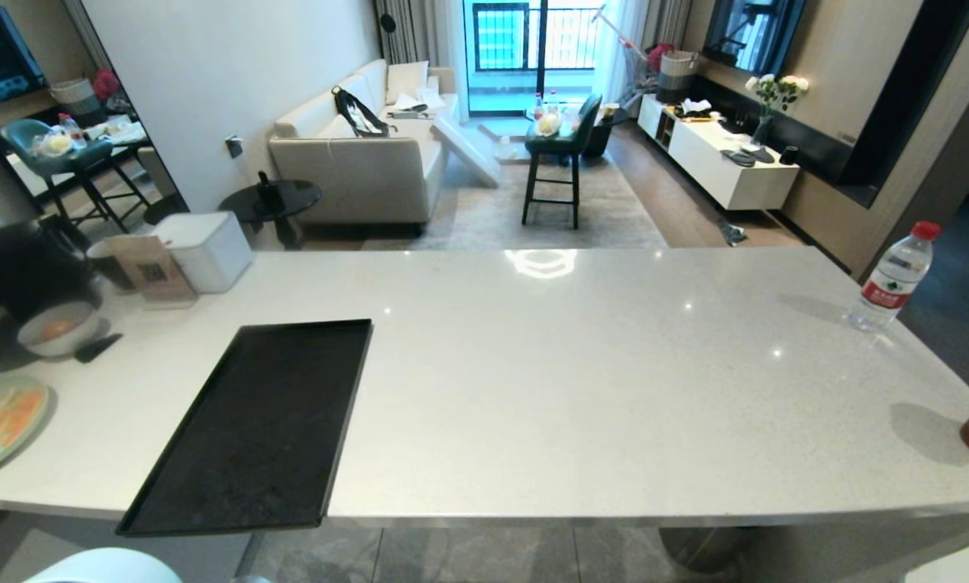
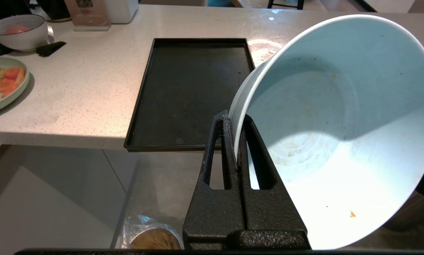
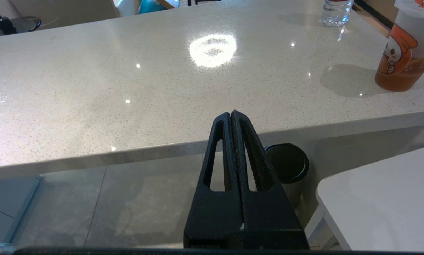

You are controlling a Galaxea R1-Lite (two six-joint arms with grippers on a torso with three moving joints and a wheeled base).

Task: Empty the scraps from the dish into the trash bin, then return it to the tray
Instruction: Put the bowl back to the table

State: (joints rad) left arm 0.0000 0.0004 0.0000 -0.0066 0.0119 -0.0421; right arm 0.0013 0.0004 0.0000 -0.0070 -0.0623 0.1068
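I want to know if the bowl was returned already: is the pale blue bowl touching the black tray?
Apart. The left wrist view shows the left gripper holding the bowl tilted, above counter height, off the tray.

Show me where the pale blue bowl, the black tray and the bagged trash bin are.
dish (image 2: 339, 117), left wrist view, inside wall of the bowl.
tray (image 1: 257, 429), head view, bare flat bottom.
trash bin (image 2: 155, 239), left wrist view, its open top below the counter.
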